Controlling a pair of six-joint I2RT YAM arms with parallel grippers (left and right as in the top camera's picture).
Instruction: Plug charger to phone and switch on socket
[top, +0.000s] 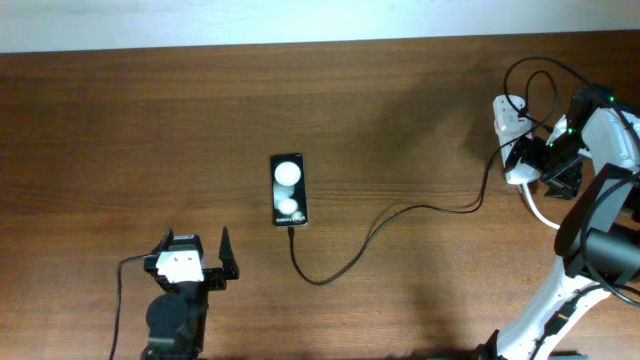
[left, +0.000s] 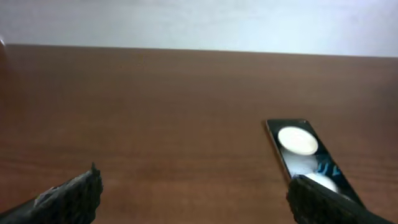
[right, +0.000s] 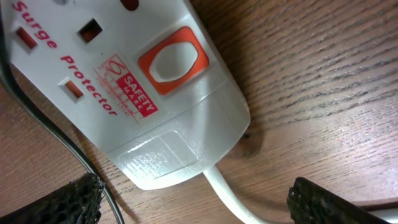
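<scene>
White socket (right: 118, 93) lies just under the right gripper (right: 196, 194), jaws spread.

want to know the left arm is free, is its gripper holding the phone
No, the left gripper is open with nothing between its fingers, and the phone lies apart from it.

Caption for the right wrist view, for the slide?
Right tool open over the cord end of the socket, white cord between its fingers, orange switch in view.

A dark brown wood-grain desk (top: 150, 120) fills the view; along its far edge runs a pale, evenly lit wall (top: 250, 20)
</scene>
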